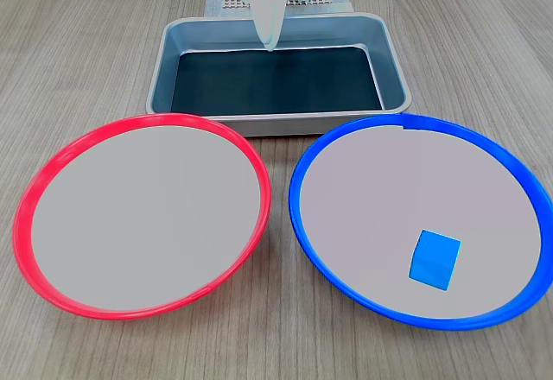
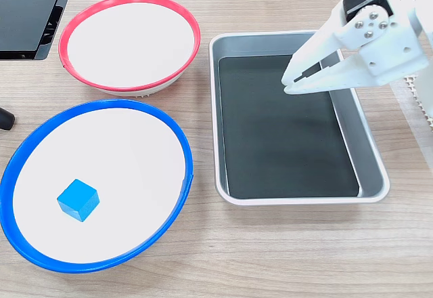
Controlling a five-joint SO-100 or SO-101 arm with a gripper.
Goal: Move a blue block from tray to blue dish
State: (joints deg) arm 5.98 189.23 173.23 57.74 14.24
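Small bright-blue cube (image 1: 435,259) sits alone in the big round blue-rimmed dish (image 2: 177,139), and we see the white two-finger gripper (image 2: 289,84), empty and nearly closed, well apart over the grey metal tray (image 2: 371,156).

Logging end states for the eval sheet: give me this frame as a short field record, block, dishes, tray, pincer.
blue block: resting inside the blue dish, off-centre, not held
tray: dark bottom bare, no block in it
red dish: nothing in it, beside the blue dish
pincer: above the tray, holding nothing, fingers close together; open or shut unclear
task state: block appears delivered
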